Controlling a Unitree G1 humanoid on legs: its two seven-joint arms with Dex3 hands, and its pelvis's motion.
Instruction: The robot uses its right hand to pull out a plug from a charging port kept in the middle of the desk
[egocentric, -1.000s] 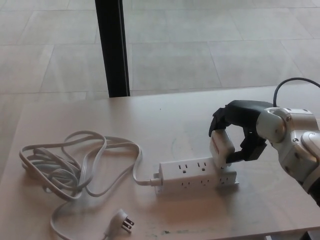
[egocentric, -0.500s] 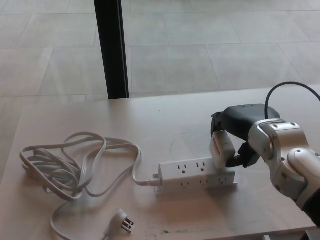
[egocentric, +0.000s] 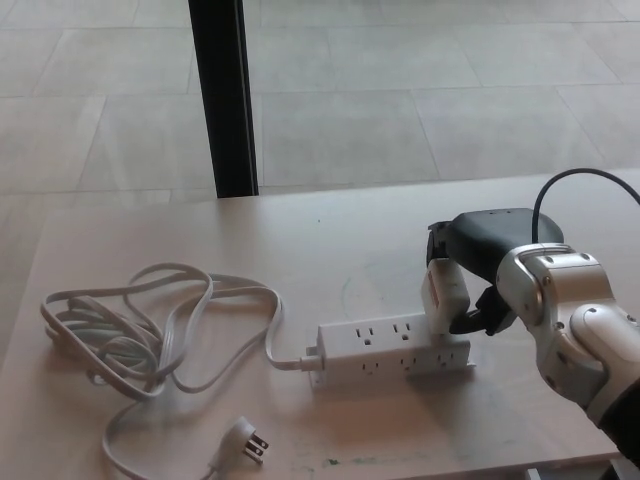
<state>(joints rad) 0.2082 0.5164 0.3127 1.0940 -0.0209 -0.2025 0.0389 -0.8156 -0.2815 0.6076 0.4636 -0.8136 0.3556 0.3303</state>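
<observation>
Right hand (egocentric: 478, 275), matte black fingers, grasping blocky white plug (egocentric: 444, 296) seated in rectangular white power strip (egocentric: 392, 350) on pale desk (egocentric: 330, 240).

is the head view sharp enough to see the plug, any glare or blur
Head view: soft, even daylight, no hard glare on the desk; a faint shadow sits under the power strip. The whole frame is slightly soft. The white plug blends into the strip's pale body, so its prongs cannot be made out. The right hand wraps it, its dark fingers hiding the plug's right side.
</observation>
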